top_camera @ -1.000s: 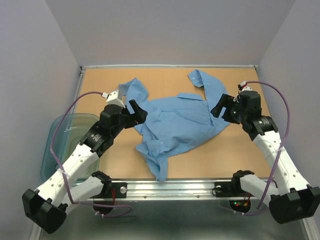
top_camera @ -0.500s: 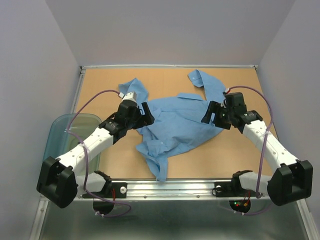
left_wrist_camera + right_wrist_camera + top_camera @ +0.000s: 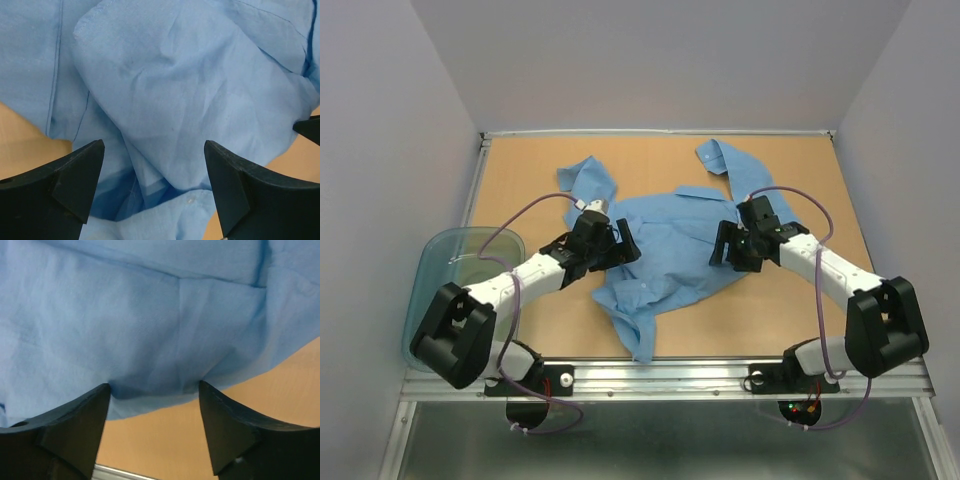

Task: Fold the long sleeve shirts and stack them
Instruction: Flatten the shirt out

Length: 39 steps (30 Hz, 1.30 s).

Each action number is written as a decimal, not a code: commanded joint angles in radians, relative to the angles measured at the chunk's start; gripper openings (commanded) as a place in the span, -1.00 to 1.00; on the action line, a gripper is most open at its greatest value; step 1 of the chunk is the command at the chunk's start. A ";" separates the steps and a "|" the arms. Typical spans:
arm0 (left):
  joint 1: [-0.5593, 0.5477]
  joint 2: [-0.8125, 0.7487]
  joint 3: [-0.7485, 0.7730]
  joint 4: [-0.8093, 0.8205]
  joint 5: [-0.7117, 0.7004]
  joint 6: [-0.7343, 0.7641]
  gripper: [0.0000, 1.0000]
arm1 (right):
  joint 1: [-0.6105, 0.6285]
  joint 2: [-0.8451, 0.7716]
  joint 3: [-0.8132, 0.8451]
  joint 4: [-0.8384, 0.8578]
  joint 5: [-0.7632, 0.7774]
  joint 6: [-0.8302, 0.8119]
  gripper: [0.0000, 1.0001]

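Observation:
One long sleeve shirt (image 3: 670, 240), light blue with a collar, lies crumpled in the middle of the table, one sleeve reaching to the far right and another to the far left. My left gripper (image 3: 620, 246) is low over its left side, jaws wide open with folded cloth under them (image 3: 152, 150). The shirt (image 3: 190, 90) fills the left wrist view. My right gripper (image 3: 728, 246) is at the shirt's right side, open, and its fingertips (image 3: 106, 390) are just above the shirt's hem (image 3: 150, 315) where it meets the wood.
A clear bluish plastic tub (image 3: 450, 270) sits off the table's left edge, beside the left arm. The brown table (image 3: 800, 310) has a metal rail along its near edge. Grey walls stand close on three sides.
Both arms have stretched inward and dropped from beside the shirt to just above it. The left gripper now sits over its left folds, the right at its right hem. The shirt has not shifted.

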<state>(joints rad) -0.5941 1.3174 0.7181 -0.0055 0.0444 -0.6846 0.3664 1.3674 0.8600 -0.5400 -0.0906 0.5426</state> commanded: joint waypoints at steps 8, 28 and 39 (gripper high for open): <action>0.031 0.272 0.210 0.107 -0.028 0.071 0.71 | -0.003 0.176 0.146 0.147 0.170 -0.018 0.30; 0.128 -0.007 0.146 0.015 -0.236 0.088 0.87 | 0.228 -0.051 0.220 0.126 0.014 -0.158 0.96; 0.171 0.009 0.024 0.042 -0.199 0.079 0.85 | 0.716 0.073 0.258 0.104 0.125 -0.086 0.98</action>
<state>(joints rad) -0.4355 1.3060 0.7441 -0.0086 -0.1478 -0.6025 1.0279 1.3739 1.0752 -0.4263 -0.0380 0.4385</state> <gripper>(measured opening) 0.929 0.991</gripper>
